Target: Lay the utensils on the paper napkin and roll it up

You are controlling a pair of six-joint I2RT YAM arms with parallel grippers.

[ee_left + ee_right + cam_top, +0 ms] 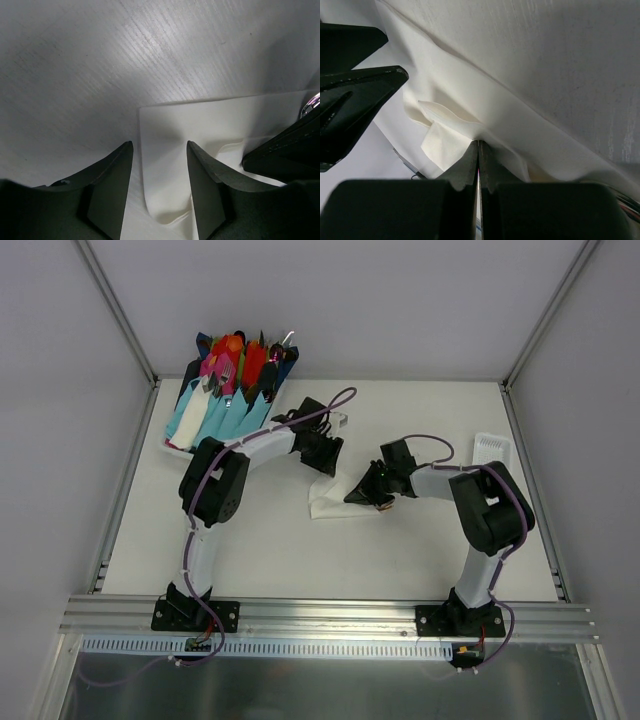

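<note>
The white paper napkin (328, 504) lies crumpled mid-table between both grippers, its right side raised. My right gripper (360, 495) is shut, its tips (478, 141) pinching a fold of the napkin (470, 95). My left gripper (322, 462) hangs over the napkin's far-left part. Its jaws (160, 143) stand apart and the napkin's edge (170, 170) lies loose between them, not gripped. A silvery glint (311, 106) at the right edge of the left wrist view may be a utensil. Otherwise the utensils are hidden by the napkin and the grippers.
A bunch of pink, red and orange cutlery in light-blue wraps (228, 390) stands at the back left. A small white slotted tray (492, 450) lies at the right edge, beside the right arm. Metal frame rails border the table.
</note>
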